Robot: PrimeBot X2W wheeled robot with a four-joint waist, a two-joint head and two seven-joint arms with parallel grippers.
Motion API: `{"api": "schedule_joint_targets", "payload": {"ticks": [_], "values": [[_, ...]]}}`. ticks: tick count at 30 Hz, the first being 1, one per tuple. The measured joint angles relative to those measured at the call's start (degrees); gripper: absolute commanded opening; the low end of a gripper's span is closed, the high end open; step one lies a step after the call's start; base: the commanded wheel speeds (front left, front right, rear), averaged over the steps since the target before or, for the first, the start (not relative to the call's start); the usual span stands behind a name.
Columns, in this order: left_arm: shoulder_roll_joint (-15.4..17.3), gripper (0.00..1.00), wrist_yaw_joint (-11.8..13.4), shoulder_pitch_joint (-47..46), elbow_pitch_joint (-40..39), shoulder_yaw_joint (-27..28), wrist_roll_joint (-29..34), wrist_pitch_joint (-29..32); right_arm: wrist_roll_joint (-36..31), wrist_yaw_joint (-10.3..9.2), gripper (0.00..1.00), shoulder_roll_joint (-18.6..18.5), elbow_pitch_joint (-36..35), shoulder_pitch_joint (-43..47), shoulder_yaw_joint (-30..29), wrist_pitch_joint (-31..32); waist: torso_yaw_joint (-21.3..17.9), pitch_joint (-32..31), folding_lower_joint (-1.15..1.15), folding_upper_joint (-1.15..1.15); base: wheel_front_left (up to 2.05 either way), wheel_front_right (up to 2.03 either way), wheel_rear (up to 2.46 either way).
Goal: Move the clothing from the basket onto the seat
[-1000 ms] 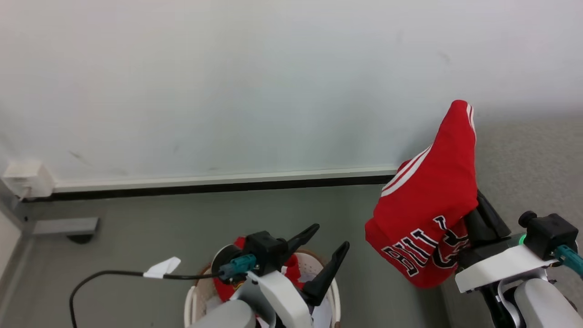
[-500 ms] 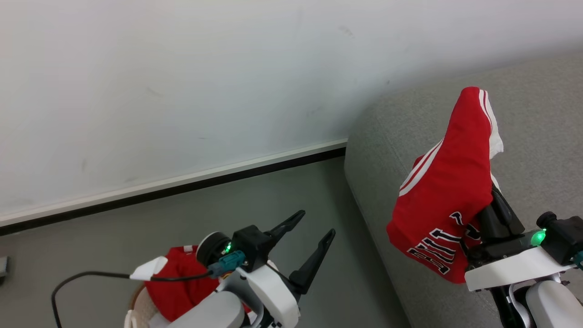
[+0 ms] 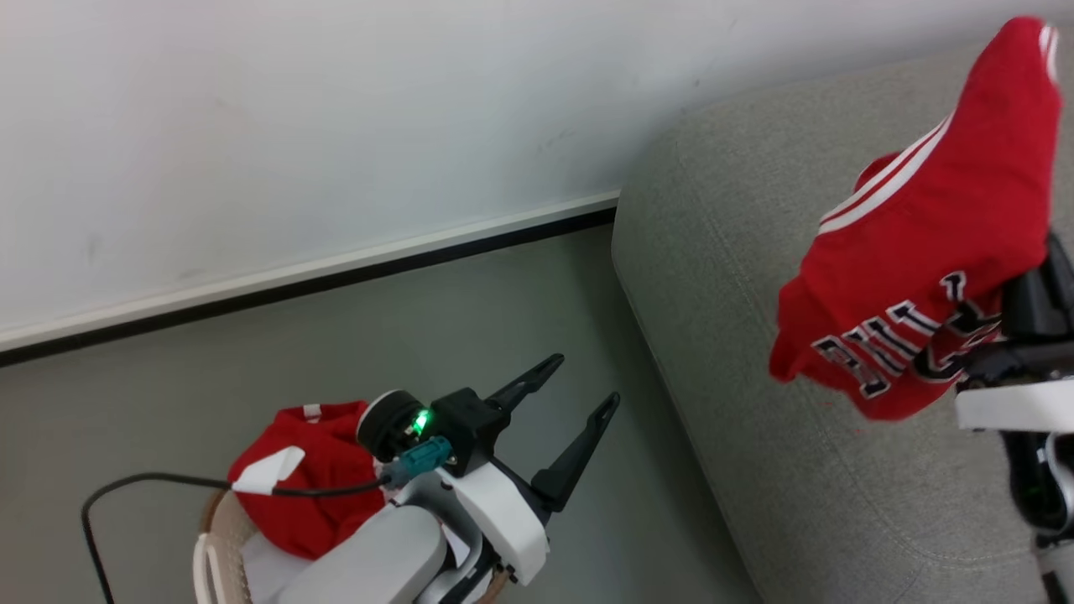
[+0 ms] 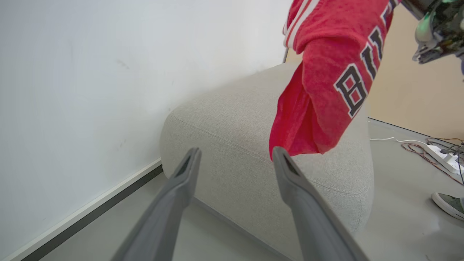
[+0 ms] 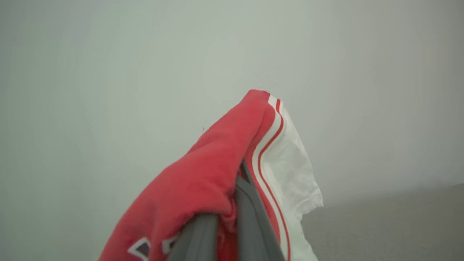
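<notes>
The right claw (image 5: 232, 203) is clamped narrow on the red jersey (image 3: 931, 252), its two dark fingers bunching the cloth between them in the right wrist view. In the head view the jersey drapes over that claw and hides its fingertips. It hangs in the air over the grey seat (image 3: 755, 352), with white stripes near its top and dark lettering edged in white low down. In the left wrist view its lower hem (image 4: 301, 141) hangs just above the cushion's top, and I cannot tell whether it touches.

The left claw (image 3: 587, 377) stands wide and holds nothing. It hovers over the grey floor (image 3: 377, 335), between the basket (image 3: 210, 554) and the seat's rounded corner, with its fingers pointing towards the seat.

At the lower left of the head view, the basket shows only a white handle and some brown rim. Another red garment (image 3: 294, 495) is heaped in it, partly behind the left arm.

A shoe (image 4: 449, 204) and a white power strip (image 4: 444, 156) lie on the floor beyond the seat.
</notes>
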Motion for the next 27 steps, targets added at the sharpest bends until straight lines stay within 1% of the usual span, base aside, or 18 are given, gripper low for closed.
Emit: {"api": "schedule_joint_targets", "payload": {"ticks": [5, 6, 8, 10, 14, 16, 17, 19, 20, 23, 25, 27], "values": [[1.43, 1.00, -0.27, -2.40, -1.08, 0.07, 0.62, 1.03, 3.09, 0.00, 0.00, -3.53, 0.55, -6.94, -4.04, -0.01, 1.04, 4.42, 0.00, 0.00, 0.00, 0.00, 0.00], [1.97, 1.00, -0.25, -2.98, -1.49, 0.19, 0.90, 1.47, 3.74, 0.00, 0.00, -4.47, 1.15, -8.57, -4.80, -0.01, 1.24, 5.53, 0.00, 0.00, 0.00, 0.00, 0.00], [2.75, 1.00, -0.25, -4.17, -2.27, 0.49, 1.30, 2.05, 2.87, 0.00, 0.00, -7.12, 3.75, -11.57, -5.81, 0.00, 1.61, 7.81, 0.01, 0.00, 0.00, 0.00, 0.00], [3.41, 1.00, -0.25, -5.10, -2.97, 0.74, 1.63, 2.66, 4.22, -0.01, 0.00, -7.92, 5.39, -14.78, -7.31, -0.03, 2.03, 10.18, 0.01, 0.00, 0.00, 0.00, 0.00], [5.06, 1.00, 0.09, -6.98, -4.67, 1.37, 2.42, 3.70, 6.05, -0.01, 0.00, -9.53, 10.21, -21.07, -8.62, -0.01, 2.93, 15.12, 0.01, 0.00, 0.00, 0.00, 0.00], [5.82, 1.00, 0.32, -7.58, -5.57, 1.52, 2.48, 4.34, 10.20, -0.01, 0.00, -10.03, 12.78, -23.90, -9.43, -0.01, 3.44, 17.51, 0.01, 0.00, 0.00, 0.00, 0.00], [6.11, 1.00, 0.53, -7.78, -6.05, 1.62, 2.53, 4.63, 10.27, 0.00, 0.00, -11.37, 14.11, -25.20, -9.34, 0.02, 3.73, 18.72, 0.01, 0.00, 0.00, 0.00, 0.00], [6.86, 1.00, 0.79, -8.25, -6.84, 1.88, 2.87, 5.11, 12.79, 0.00, 0.00, -13.27, 16.39, -27.91, -10.35, 0.00, 4.31, 20.96, 0.01, 0.00, 0.00, 0.00, 0.00], [7.12, 1.00, 0.89, -8.59, -7.46, 2.07, 2.93, 5.24, 12.66, 0.00, 0.00, -14.73, 17.81, -29.03, -10.59, 0.00, 4.64, 22.08, 0.01, 0.00, 0.00, 0.00, 0.00], [7.75, 1.00, 1.27, -9.50, -8.66, 2.37, 3.14, 5.56, 13.10, 0.00, 0.00, -16.96, 22.46, -31.54, -11.45, -0.01, 5.66, 25.13, 0.01, 0.00, 0.00, 0.00, 0.00], [8.00, 1.00, 1.52, -9.95, -9.17, 2.55, 3.42, 5.61, 12.91, 0.00, 0.00, -17.35, 25.65, -32.83, -11.39, -0.02, 6.37, 26.89, 0.01, 0.00, 0.00, 0.00, 0.00], [8.17, 1.00, 1.76, -10.36, -9.64, 2.79, 3.43, 5.63, 12.47, 0.00, 0.00, -17.41, 29.11, -33.85, -9.99, 0.09, 7.05, 28.37, 0.01, 0.00, 0.00, 0.00, 0.00]]}}
